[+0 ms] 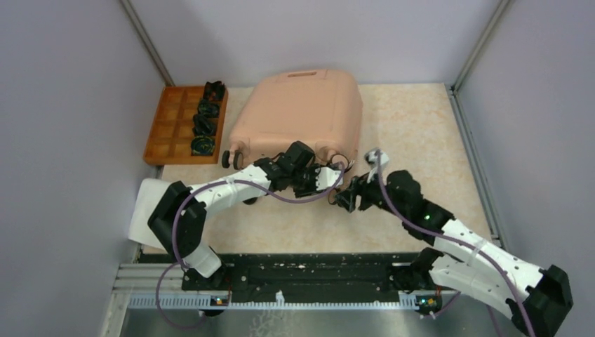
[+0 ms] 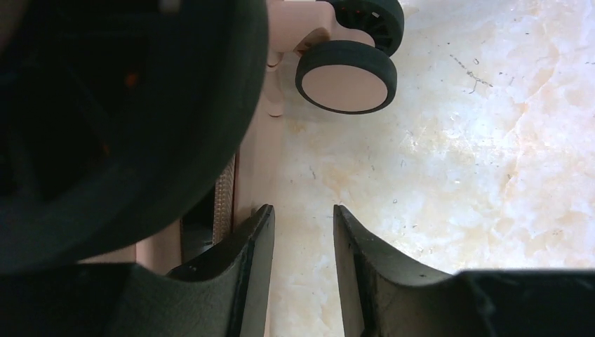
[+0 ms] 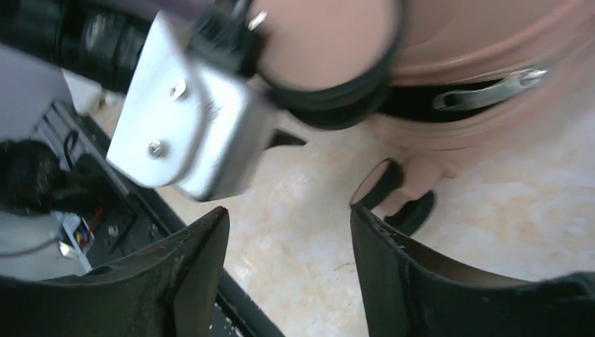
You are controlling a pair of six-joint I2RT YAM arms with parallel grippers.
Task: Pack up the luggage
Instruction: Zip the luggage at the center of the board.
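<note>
The luggage (image 1: 302, 112) is a peach-pink hard-shell suitcase lying flat at the back middle, lid down, wheels toward me. My left gripper (image 1: 335, 173) is at its near edge, open and empty. In the left wrist view the left gripper (image 2: 303, 208) hangs over bare table, with the zipper seam (image 2: 224, 189) beside its left finger and a wheel (image 2: 347, 74) ahead. My right gripper (image 1: 344, 200) is open and empty, just in front of the near right corner. The right wrist view shows the right gripper (image 3: 288, 209), the shell (image 3: 491, 28), a metal zipper pull (image 3: 491, 88) and a wheel (image 3: 393, 189).
An orange compartmented tray (image 1: 168, 126) stands at the back left, with several black items (image 1: 203, 119) in its right column. The left arm's metal wrist bracket (image 3: 196, 126) is close above the right gripper. A black rail (image 1: 309, 277) runs along the near edge.
</note>
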